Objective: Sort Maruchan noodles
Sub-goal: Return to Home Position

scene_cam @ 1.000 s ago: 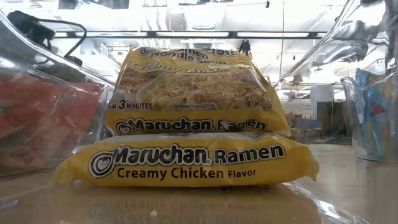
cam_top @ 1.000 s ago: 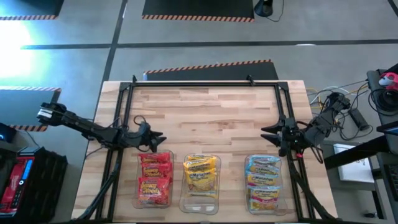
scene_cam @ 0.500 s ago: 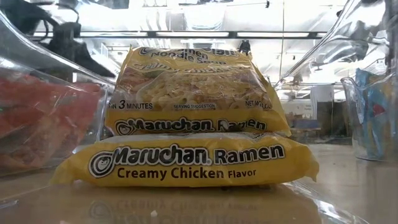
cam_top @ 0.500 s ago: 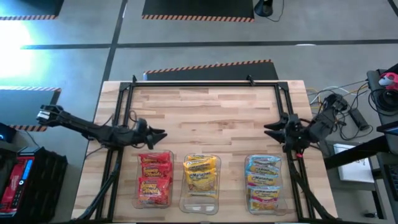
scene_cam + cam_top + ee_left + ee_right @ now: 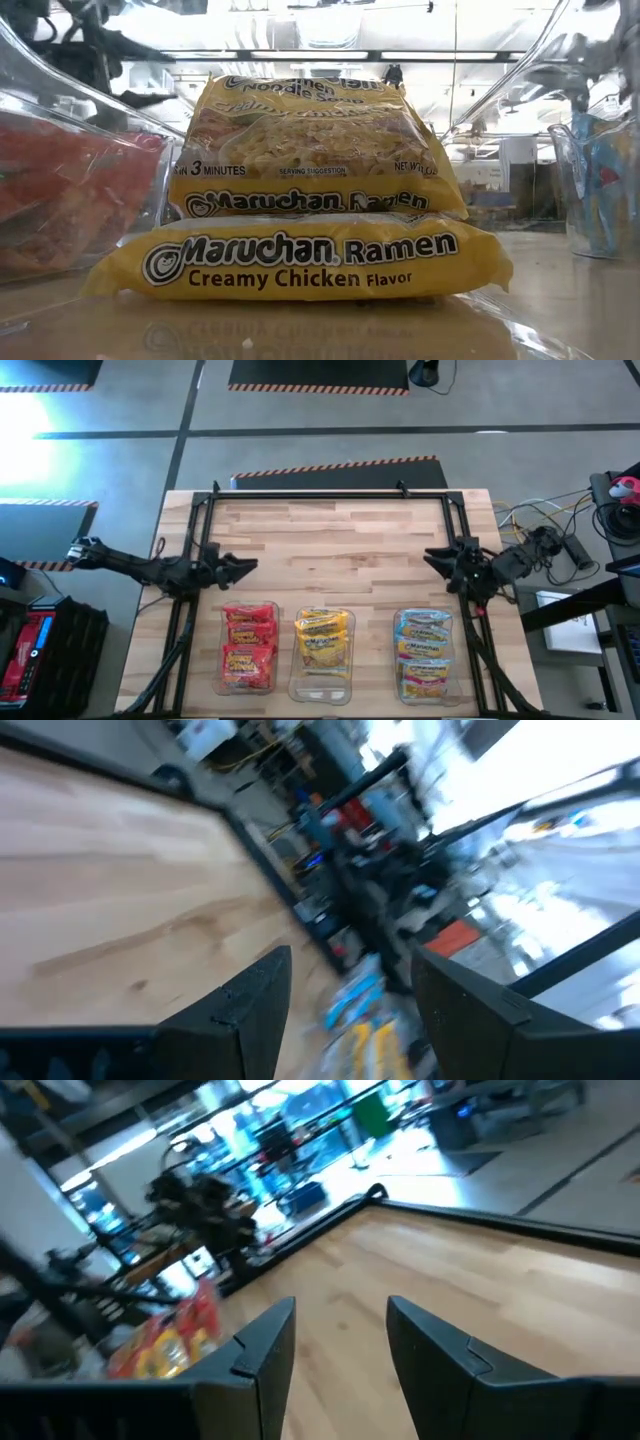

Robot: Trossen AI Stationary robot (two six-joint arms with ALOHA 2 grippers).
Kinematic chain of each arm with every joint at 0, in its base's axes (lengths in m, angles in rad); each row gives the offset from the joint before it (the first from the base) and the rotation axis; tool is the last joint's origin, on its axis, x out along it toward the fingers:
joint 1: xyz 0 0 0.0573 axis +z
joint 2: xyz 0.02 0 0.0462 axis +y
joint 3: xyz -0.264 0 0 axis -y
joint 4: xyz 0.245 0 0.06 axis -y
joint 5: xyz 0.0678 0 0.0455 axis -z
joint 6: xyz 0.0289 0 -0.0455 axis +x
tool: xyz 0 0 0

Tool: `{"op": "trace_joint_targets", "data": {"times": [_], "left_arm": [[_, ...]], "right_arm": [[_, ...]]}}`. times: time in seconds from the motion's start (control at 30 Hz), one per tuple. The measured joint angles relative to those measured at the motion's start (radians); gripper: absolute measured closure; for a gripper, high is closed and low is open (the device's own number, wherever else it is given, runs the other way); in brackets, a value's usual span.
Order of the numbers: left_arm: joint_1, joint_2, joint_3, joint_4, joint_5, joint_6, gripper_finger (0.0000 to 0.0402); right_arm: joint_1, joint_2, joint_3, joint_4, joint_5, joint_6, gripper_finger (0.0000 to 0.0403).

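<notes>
The Maruchan noodles lie sorted by colour in three clear bins along the table's near edge: red packets (image 5: 248, 646) on the left, yellow ones (image 5: 321, 639) in the middle, light blue ones (image 5: 423, 653) on the right. The low view shows two yellow packets (image 5: 310, 190) stacked flat in their bin. My left gripper (image 5: 250, 565) (image 5: 350, 1000) hovers open at the table's left side, behind the red bin. Facing it from the right side, behind the blue bin, my right gripper (image 5: 430, 555) (image 5: 342, 1342) is open too. Neither holds anything.
A black metal frame (image 5: 320, 493) runs along the table's far edge and down both sides. Bare wood (image 5: 340, 545) fills the middle and far part of the table between the grippers. Cables and gear (image 5: 560, 540) sit off the right edge.
Both arms have drawn back from the bins. The left gripper moved toward the far edge and a little left, away from the red bin. The right gripper moved toward the far edge, away from the blue bin. The packets stayed still.
</notes>
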Motion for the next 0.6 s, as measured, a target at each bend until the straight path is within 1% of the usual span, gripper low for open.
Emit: {"op": "trace_joint_targets", "data": {"times": [0.1, 0.33, 0.6], "left_arm": [[0.0, -0.063, 0.0, 0.002, 0.0, 0.0, 0.0212], [0.0, -0.194, 0.0, 0.001, 0.0, 0.0, 0.0212], [0.0, -0.304, 0.0, 0.001, 0.0, 0.0, 0.0212]], "right_arm": [[-0.065, -0.024, -0.012, -0.001, 0.0, 0.0, 0.0255], [-0.233, -0.024, -0.012, 0.001, 0.0, 0.0, 0.0259], [-0.456, -0.025, -0.012, 0.0, 0.0, 0.0, 0.0256]]}}
